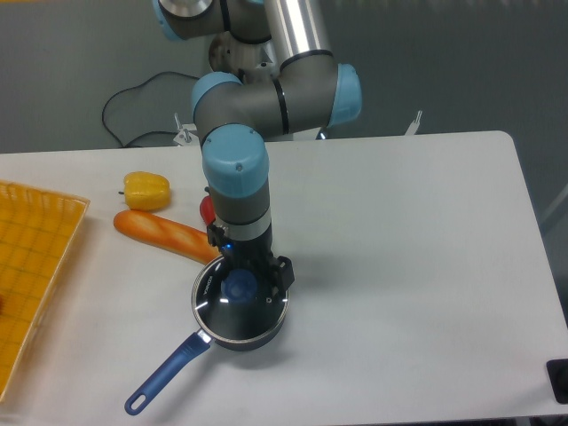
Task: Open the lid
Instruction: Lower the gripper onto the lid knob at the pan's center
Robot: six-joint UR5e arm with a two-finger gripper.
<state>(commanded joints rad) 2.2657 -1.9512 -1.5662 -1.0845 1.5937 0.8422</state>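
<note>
The lid (232, 312), a clear glass disc with a silver rim, rests on the dark blue saucepan (253, 335) near the table's front. Its blue knob (236, 288) shows just under my gripper (247, 280). The gripper hangs directly above the lid's far half, close to the knob. Its fingers are dark against the dark glass, and they are open. The saucepan's long blue handle (164, 374) points to the front left.
An orange carrot-like piece (164, 232), a yellow pepper (145, 189) and a red pepper (206, 209), partly hidden by my arm, lie behind the pan. A yellow basket (35, 266) occupies the left edge. A black object (558, 380) sits at the front right corner.
</note>
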